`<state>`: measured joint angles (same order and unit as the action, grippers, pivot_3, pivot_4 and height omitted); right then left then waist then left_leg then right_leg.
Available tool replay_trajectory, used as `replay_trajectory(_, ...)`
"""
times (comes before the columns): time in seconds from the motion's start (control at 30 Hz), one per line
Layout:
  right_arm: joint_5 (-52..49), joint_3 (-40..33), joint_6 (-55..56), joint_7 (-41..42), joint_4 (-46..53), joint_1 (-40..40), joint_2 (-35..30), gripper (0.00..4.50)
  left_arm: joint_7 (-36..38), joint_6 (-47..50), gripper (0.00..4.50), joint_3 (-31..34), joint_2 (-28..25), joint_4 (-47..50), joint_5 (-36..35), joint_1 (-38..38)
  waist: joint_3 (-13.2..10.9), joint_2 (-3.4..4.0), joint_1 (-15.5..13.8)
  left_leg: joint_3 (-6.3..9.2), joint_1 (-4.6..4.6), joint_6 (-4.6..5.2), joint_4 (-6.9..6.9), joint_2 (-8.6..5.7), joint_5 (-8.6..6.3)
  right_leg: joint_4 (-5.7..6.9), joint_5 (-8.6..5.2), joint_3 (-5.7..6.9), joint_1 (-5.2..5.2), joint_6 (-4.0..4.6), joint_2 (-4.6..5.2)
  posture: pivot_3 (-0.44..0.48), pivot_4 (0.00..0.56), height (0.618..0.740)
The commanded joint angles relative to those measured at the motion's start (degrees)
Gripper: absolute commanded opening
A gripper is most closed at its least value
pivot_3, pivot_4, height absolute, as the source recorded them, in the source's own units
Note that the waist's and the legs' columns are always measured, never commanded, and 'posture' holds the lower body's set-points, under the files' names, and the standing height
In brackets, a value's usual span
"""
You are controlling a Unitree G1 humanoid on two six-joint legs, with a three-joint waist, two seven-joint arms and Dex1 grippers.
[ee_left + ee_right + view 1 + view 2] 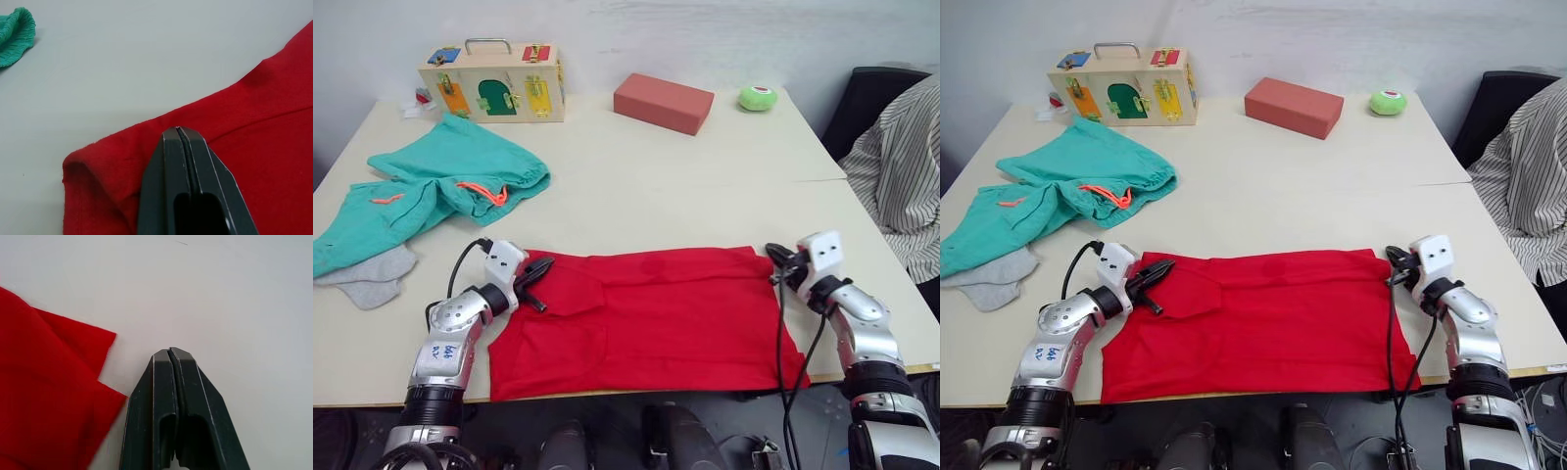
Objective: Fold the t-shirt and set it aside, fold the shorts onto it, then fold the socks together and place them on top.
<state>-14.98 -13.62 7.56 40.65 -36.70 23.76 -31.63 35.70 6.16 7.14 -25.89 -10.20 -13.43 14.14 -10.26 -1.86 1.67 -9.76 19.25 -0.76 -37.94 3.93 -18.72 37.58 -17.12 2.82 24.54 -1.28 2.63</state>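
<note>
Flanking the t-shirt [646, 318], both tools pressed closed; wrist views confirm.

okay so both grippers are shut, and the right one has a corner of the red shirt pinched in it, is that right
Not quite. Both are shut, but the right gripper holds nothing: in the right wrist view its closed fingers lie over bare table, with the red shirt's corner beside them. The left gripper is over the shirt.
</note>
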Motion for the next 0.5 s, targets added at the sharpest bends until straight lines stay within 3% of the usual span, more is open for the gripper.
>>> replay_trajectory(0.03, -9.6, -4.3, -6.4, 9.4, 7.6, -0.7, -3.3, 0.02, 6.4, -2.1, 0.00, 1.7, 0.0, 1.1, -5.6, 0.2, -0.1, 0.16, 0.0, 0.00, 0.01, 0.00, 0.00, 0.01, 0.00, 0.00, 0.00, 0.00, 0.01, 0.00, -0.01, 0.000, 0.150, 0.740)
replay_trajectory(0.13, -13.2, -2.7, -16.7, 19.0, 15.1, -2.7, -10.0, 0.37, 16.5, -3.5, 0.00, 2.5, -3.3, 5.8, -10.6, -0.9, -0.2, 0.38, 0.1, 0.01, 0.08, 0.00, 0.02, 0.03, -0.01, -0.03, 0.00, 0.00, 0.08, -0.01, -0.03, 0.000, 0.150, 0.740)
replay_trajectory(0.23, -12.9, 0.8, -24.7, 26.2, 17.6, -1.9, -16.7, 1.28, 21.8, -1.1, 0.58, 3.8, -6.6, 10.2, -15.1, -2.0, -0.3, 0.40, 0.3, 0.00, 0.14, -0.03, 0.06, 0.10, -0.02, -0.08, -0.01, 0.00, 0.16, 0.00, -0.08, 0.000, 0.150, 0.740)
replay_trajectory(0.37, -7.9, 8.6, -30.3, 33.2, 13.2, 6.8, -22.0, 2.60, 27.1, 6.7, 1.81, 4.4, -12.2, 17.4, -21.1, -4.6, -0.3, 0.42, 1.3, -0.04, 0.04, -0.07, 0.08, 0.17, -0.05, -0.15, -0.01, -0.01, 0.09, 0.00, -0.14, 0.000, 0.150, 0.740)
replay_trajectory(0.5, 2.8, 18.3, -28.2, 33.4, -2.5, 22.9, -18.1, 3.95, 31.7, 7.6, 3.04, 4.3, -13.7, 25.3, -25.2, -9.8, -0.4, 0.53, 2.4, -0.12, 0.06, -0.09, 0.17, 0.15, -0.06, -0.16, -0.03, -0.08, 0.19, 0.03, -0.13, 0.000, 0.150, 0.740)
